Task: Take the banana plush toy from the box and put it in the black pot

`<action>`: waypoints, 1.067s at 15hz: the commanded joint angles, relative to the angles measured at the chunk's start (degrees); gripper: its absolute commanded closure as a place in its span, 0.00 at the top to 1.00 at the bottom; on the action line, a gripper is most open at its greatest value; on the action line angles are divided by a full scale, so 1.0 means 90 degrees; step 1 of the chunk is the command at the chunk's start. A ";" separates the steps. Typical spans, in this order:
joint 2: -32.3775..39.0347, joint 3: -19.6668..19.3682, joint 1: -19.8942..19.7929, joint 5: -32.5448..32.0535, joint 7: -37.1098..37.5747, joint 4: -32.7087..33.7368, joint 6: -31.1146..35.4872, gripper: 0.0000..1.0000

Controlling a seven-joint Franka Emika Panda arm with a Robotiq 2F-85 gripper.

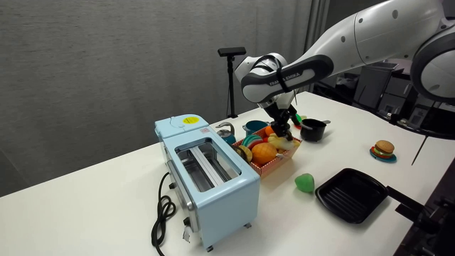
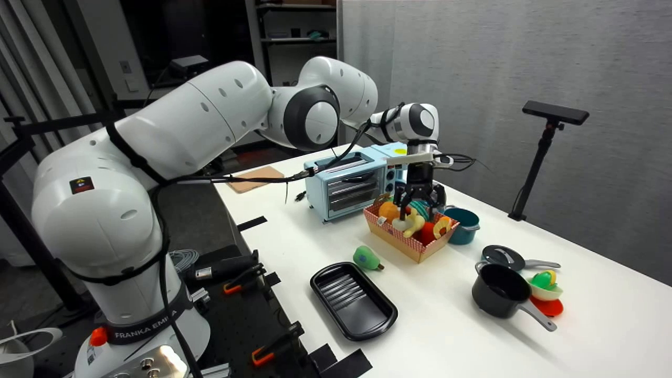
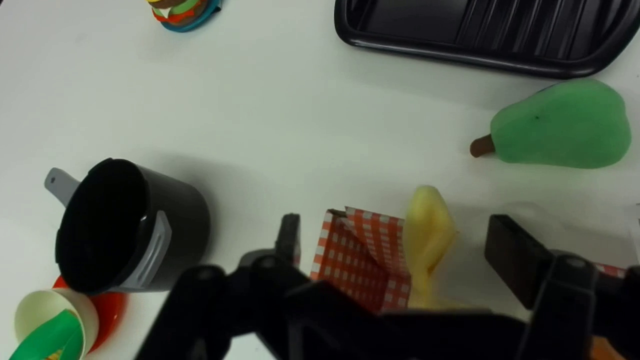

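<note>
The yellow banana plush toy [image 2: 416, 222] lies on top of other toys in the red-checked box [image 2: 391, 237]; it also shows in an exterior view [image 1: 279, 142]. In the wrist view, one end of the banana plush toy [image 3: 428, 225] stands up at the box's corner [image 3: 350, 260]; its lower part is hidden by the gripper. My gripper [image 3: 402, 244] is open, fingers spread on either side of the banana and apart from it. In an exterior view the gripper [image 2: 418, 212] reaches down over the box. The black pot [image 2: 499, 291] stands upright on the table, apart from the box.
A light-blue toaster [image 1: 227, 199] and a teal pot [image 2: 463, 226] stand close to the box. A green pear [image 3: 562, 125], black grill pan [image 2: 354, 302] and toy burger [image 1: 384, 148] lie on the table. A grey-handled pan [image 2: 504, 257] and small bowl [image 2: 546, 292] are near the black pot.
</note>
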 commanded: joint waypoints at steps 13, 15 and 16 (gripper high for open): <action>0.1033 -0.0202 0.0275 -0.0146 -0.0707 0.1423 -0.0003 0.88; 0.0973 -0.0179 0.0310 -0.0121 -0.0701 0.1437 0.0063 0.89; 0.0942 -0.0197 0.0346 -0.0156 -0.0685 0.1413 0.0156 0.87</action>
